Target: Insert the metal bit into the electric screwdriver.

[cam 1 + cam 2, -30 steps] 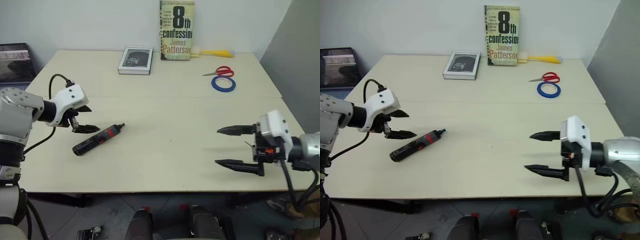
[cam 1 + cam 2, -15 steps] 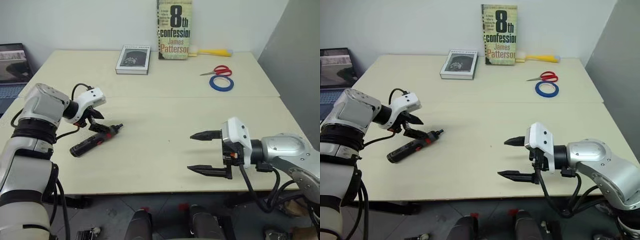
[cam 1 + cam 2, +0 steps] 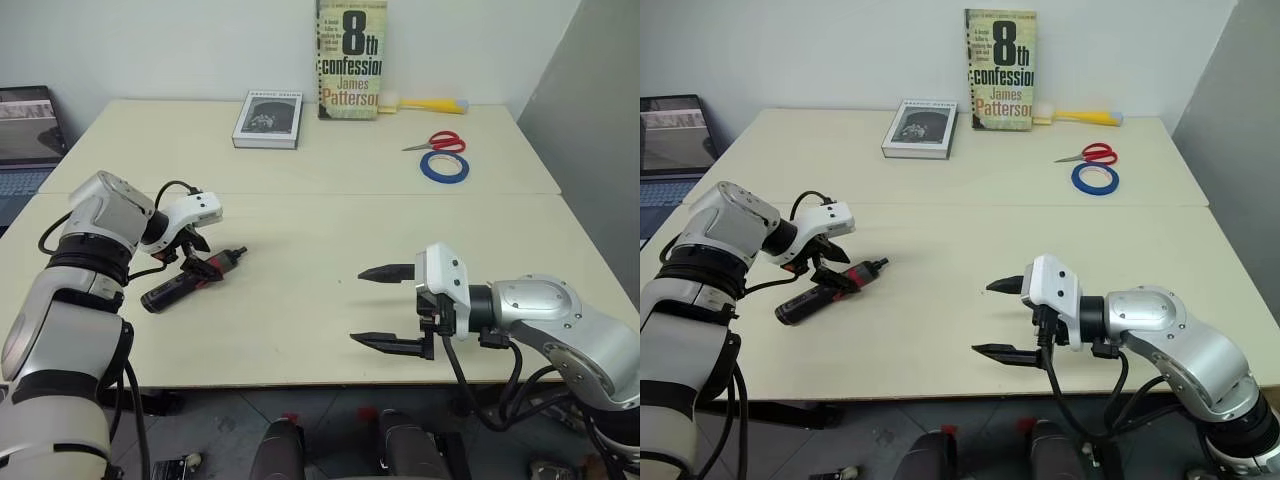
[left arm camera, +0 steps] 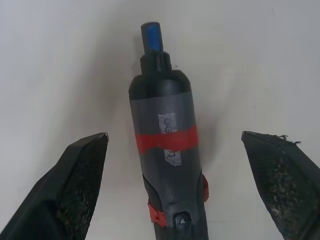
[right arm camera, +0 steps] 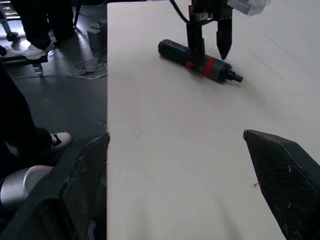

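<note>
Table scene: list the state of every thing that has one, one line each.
electric screwdriver: lying flat on the table, between the left gripper's fingers, not clamped.
left gripper: open, straddling the screwdriver.
right gripper: open, empty, above the table.
scissors: lying closed.
Patterson book: closed, standing against the wall.
grey book: closed, lying flat.
tape roll: lying flat.

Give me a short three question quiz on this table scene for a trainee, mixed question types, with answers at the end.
1. True or false: the left gripper has closed on the black pen-shaped electric screwdriver with a red band.
2. Which lies nearer the blue tape ring: (a) red-handled scissors, (b) small grey book?
3. Fill in: the right gripper is ____.

Key: 1 false, its fingers straddle it, open. 2 a. 3 open.
</note>
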Tool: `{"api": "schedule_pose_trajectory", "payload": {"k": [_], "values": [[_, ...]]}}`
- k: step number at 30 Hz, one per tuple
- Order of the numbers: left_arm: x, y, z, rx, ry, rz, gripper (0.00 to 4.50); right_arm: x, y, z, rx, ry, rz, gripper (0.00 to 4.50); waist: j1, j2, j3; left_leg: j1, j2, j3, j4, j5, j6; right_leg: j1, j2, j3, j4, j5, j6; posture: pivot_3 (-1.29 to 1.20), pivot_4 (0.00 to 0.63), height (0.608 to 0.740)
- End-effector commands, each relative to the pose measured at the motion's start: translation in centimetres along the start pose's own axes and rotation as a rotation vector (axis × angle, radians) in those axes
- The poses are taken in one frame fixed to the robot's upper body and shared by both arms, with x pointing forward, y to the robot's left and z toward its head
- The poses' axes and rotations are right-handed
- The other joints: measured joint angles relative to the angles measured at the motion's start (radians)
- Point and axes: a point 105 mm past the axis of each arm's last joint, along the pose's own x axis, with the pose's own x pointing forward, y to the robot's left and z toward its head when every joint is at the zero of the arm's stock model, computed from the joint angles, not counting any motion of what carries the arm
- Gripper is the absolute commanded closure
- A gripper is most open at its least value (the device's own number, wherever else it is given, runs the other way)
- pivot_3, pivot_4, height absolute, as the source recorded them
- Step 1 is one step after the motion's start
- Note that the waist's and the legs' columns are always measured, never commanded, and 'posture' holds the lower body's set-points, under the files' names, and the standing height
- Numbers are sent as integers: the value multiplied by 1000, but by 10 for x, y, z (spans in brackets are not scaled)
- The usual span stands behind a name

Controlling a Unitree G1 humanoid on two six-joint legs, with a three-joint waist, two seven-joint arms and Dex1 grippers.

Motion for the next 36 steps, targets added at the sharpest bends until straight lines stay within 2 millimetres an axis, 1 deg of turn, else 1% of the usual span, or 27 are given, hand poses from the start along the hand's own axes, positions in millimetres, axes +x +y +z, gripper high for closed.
{"api": "schedule_pose_trajectory", "payload": {"k": [1, 5, 12, 15, 18, 24, 29, 31, 36], "values": [[-4, 2, 9, 19, 3, 9, 37, 1, 5, 7, -41, -32, -3, 0, 1, 0, 0, 0, 0, 0, 0, 0, 0, 0, 0, 0, 0, 0, 0, 0, 150, 740], [3, 3, 11, -10, 4, 4, 37, 1, 8, 7, -35, -38, -4, 0, 1, 0, 0, 0, 0, 0, 0, 0, 0, 0, 0, 0, 0, 0, 0, 0, 150, 740], [7, 7, 17, -5, 19, 23, 37, -2, 8, 3, -30, -26, -15, 0, 1, 0, 0, 0, 0, 0, 0, 0, 0, 0, 0, 0, 0, 0, 0, 0, 150, 740], [9, 7, 16, 0, 27, 23, 37, -2, 9, 3, -28, -28, -16, 0, 1, 0, 0, 0, 0, 0, 0, 0, 0, 0, 0, 0, 0, 0, 0, 0, 150, 740], [14, 4, 7, 5, 63, -5, 475, -3, 10, 3, -26, -29, -17, 0, 1, 0, 0, 0, 0, 0, 0, 0, 0, 0, 0, 0, 0, 0, 0, 0, 150, 740], [22, 0, -7, -5, 100, -33, 1699, -4, 10, 3, -24, -30, -22, 0, 1, 0, 0, 0, 0, 0, 0, 0, 0, 1, 0, 0, 0, 0, 0, 0, 150, 740], [28, 0, -6, -34, 71, -16, 2704, -5, 11, 2, -16, -24, -19, 0, 0, 0, 0, 1, 0, 0, 0, 0, 0, 1, 0, 0, 0, 0, 0, 0, 150, 740], [30, 0, -4, -36, 61, -14, 2801, -5, 11, 1, -14, -20, -17, 0, 0, 0, 0, 1, 0, 0, 0, 0, 0, 1, 0, 0, 0, 0, 0, 0, 150, 740], [31, -2, 5, -24, 11, -22, 2801, -7, 12, 1, -10, -11, -17, 0, 0, 0, 0, 2, 0, 0, 0, 0, 0, 3, 0, 0, 0, 0, 1, 0, 150, 740]]}}
